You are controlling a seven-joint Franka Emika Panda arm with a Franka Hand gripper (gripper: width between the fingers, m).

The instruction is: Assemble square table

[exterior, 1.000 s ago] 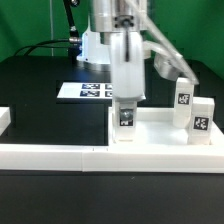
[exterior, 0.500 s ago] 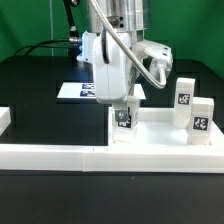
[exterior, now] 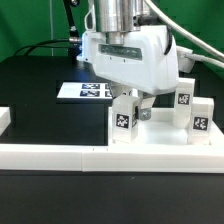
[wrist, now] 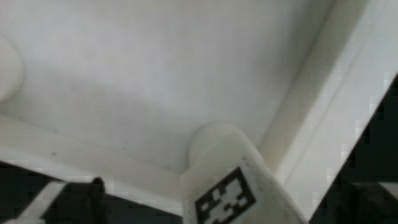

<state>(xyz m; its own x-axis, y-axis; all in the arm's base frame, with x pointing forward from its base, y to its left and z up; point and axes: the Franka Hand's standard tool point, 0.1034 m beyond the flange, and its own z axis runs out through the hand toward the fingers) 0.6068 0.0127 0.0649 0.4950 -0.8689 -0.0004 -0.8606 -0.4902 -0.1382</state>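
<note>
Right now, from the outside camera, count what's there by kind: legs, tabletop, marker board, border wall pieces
Legs: 3, at
Tabletop: 1
Marker board: 1
Border wall: 1 long piece, plus a short end piece
Total: 7; a fourth leg is not visible.

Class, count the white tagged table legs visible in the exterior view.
3: one leg standing below the hand, and two legs at the exterior view's right. The arm may hide a fourth.

We see a black table under even light, a green backdrop at the far side, the marker board lying flat, a long white border wall along the near edge
</note>
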